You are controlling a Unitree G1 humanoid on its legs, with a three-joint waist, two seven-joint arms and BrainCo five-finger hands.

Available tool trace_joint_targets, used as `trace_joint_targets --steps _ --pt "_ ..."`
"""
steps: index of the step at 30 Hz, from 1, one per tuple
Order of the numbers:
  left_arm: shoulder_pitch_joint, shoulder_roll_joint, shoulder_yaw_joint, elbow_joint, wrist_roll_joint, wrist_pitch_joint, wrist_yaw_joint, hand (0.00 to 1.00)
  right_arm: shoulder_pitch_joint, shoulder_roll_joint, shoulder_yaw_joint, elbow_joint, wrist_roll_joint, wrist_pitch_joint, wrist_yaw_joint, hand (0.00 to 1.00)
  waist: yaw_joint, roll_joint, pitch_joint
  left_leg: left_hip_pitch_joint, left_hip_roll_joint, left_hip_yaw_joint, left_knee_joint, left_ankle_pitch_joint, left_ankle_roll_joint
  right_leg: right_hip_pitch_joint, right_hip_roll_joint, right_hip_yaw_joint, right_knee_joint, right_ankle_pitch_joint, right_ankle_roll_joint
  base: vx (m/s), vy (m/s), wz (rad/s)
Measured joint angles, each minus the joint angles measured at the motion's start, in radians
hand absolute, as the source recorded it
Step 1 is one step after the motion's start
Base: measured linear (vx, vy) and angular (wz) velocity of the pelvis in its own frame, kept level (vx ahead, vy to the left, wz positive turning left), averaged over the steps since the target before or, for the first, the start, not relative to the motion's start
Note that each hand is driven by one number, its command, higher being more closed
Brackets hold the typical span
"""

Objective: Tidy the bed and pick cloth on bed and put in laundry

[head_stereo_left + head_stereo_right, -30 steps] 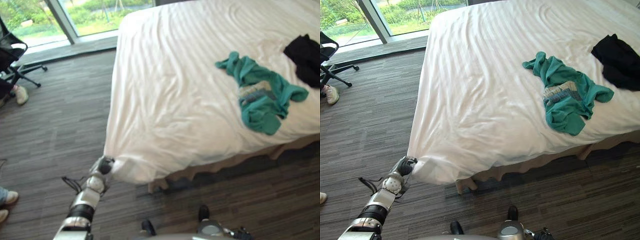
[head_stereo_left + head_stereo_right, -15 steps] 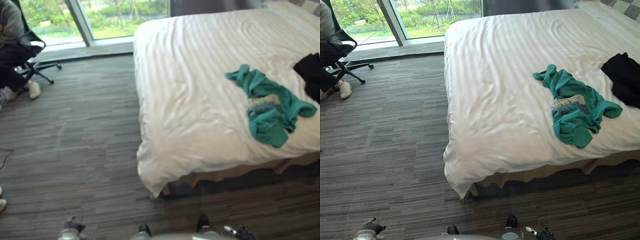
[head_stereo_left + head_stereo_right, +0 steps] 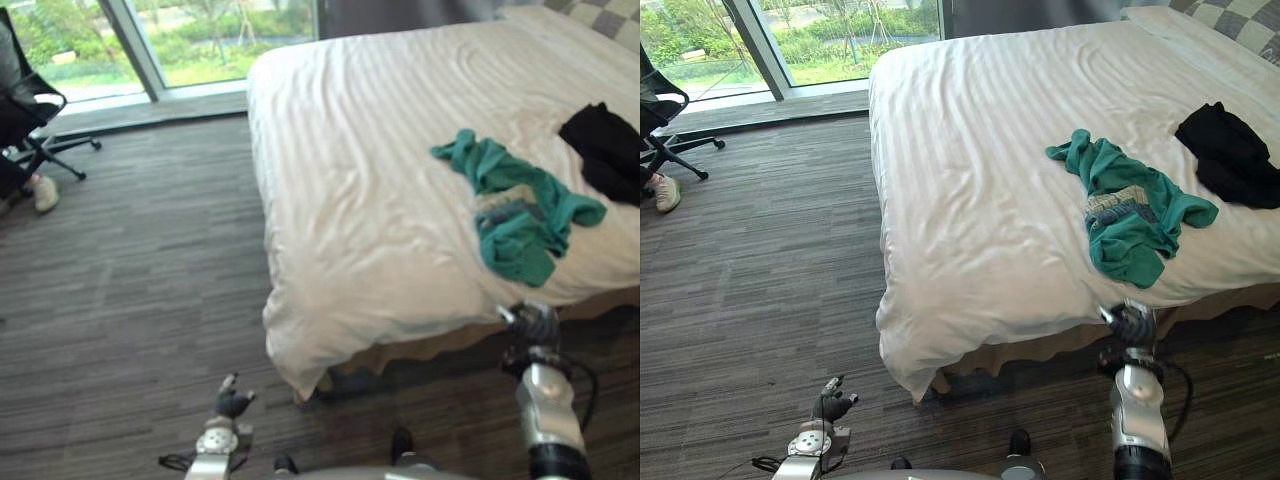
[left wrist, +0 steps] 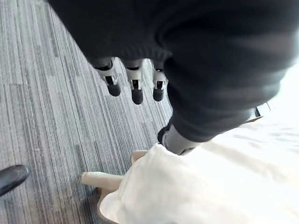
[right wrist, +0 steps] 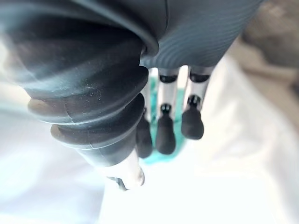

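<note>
The crumpled teal cloth (image 3: 1122,215) lay near the edge of the white-sheeted bed (image 3: 970,150), so the right robot hand (image 3: 1132,322), fingers closing and empty beside that edge, needed to rise over the sheet and gather the thickest folds, while the left robot hand (image 3: 830,404) hung open.

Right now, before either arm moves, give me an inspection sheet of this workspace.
Surface: bed, white-covered, lightly wrinkled, its near corner hanging over the edge.
Job's things: teal cloth crumpled near the foot edge; black cloth further up the bed to the right, apart from it.
Clutter: checked pillow at the head end.
Robot hands: left robot hand open, low over the floor near the bed corner, holding nothing; right robot hand closing, at the bed edge, short of the teal cloth.
Cables: black cable looping off the right arm near its wrist; dark wire at the base of the left robot hand.
Surroundings: striped dark floor, window, office chair, a person's shoe beside it.
</note>
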Motion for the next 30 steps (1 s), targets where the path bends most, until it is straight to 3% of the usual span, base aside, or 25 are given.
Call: trace_joint_targets --steps 2,6,10,13,15,19,21,24,25,30 --pt "0.010 0.000 -0.011 0.000 -0.009 -0.005 0.000 0.00 -0.075 -0.018 0.118 -0.026 -0.001 -0.028 0.023 1.00 0.020 -0.008 -0.004 -0.006 0.000 -0.016 -0.002 0.000 0.000 0.003 -0.001 -0.015 0.000 -0.003 0.005 -0.01 -0.019 0.20" --pt "0.028 0.000 -0.029 0.001 -0.030 -0.012 -0.001 0.00 -0.220 -0.032 0.298 -0.026 0.008 -0.040 0.073 1.00 0.043 -0.017 -0.006 -0.042 -0.001 -0.063 -0.003 0.011 0.005 0.000 -0.004 -0.058 0.000 -0.007 0.009 0.00 -0.018 0.38" --pt "0.024 -0.016 -0.052 0.002 -0.051 -0.021 0.001 0.00 -0.421 -0.027 0.460 0.057 0.076 -0.060 0.109 1.00 0.097 -0.030 -0.005 -0.125 -0.001 -0.145 0.001 0.044 0.010 -0.027 -0.002 -0.127 0.000 -0.006 0.009 0.00 -0.024 0.59" --pt "0.022 -0.027 -0.078 -0.001 -0.087 -0.024 0.003 0.00 -0.590 0.012 0.522 0.149 0.130 -0.066 0.113 1.00 0.157 -0.046 0.012 -0.173 -0.001 -0.205 0.001 0.071 0.011 -0.034 0.001 -0.178 0.001 -0.006 0.009 -0.02 -0.019 0.62" --pt "0.003 -0.029 -0.085 -0.019 -0.116 -0.034 0.018 0.00 -0.745 0.037 0.531 0.222 0.143 -0.068 0.110 1.00 0.189 -0.057 0.060 -0.225 -0.002 -0.253 0.001 0.094 0.013 -0.057 0.004 -0.217 0.003 -0.007 0.009 -0.07 -0.005 0.59" --pt "-0.029 -0.025 -0.097 -0.068 -0.138 -0.046 0.022 0.00 -0.940 0.045 0.527 0.352 0.163 -0.067 0.103 1.00 0.229 -0.052 0.155 -0.312 -0.002 -0.308 0.001 0.129 0.019 -0.133 -0.006 -0.265 0.067 -0.023 -0.009 -0.11 0.024 0.43" --pt "-0.045 -0.018 -0.125 -0.105 -0.149 -0.054 0.021 0.00 -1.004 0.044 0.507 0.406 0.165 -0.066 0.081 1.00 0.241 -0.038 0.216 -0.347 -0.006 -0.335 0.001 0.138 0.020 -0.168 -0.022 -0.289 0.114 -0.040 -0.012 -0.12 0.054 0.46" --pt "-0.049 -0.019 -0.173 -0.169 -0.170 -0.067 0.020 0.00 -1.081 0.016 0.473 0.510 0.164 -0.059 0.055 1.00 0.246 -0.007 0.260 -0.440 -0.017 -0.372 0.001 0.169 0.030 -0.255 -0.052 -0.320 0.168 -0.046 -0.006 -0.09 0.044 0.38" --pt "-0.050 -0.019 -0.200 -0.206 -0.183 -0.076 0.018 0.00 -1.106 -0.016 0.447 0.561 0.165 -0.050 0.035 1.00 0.250 0.013 0.299 -0.463 -0.030 -0.374 0.001 0.180 0.037 -0.285 -0.072 -0.321 0.192 -0.049 -0.003 -0.04 0.045 0.15" --pt "-0.087 -0.021 -0.270 -0.271 -0.234 -0.108 0.018 0.00 -1.139 -0.166 0.385 0.728 0.174 -0.034 -0.002 1.00 0.255 0.079 0.344 -0.563 -0.061 -0.376 0.001 0.211 0.056 -0.401 -0.111 -0.317 0.243 -0.049 -0.003 -0.03 0.031 0.08"
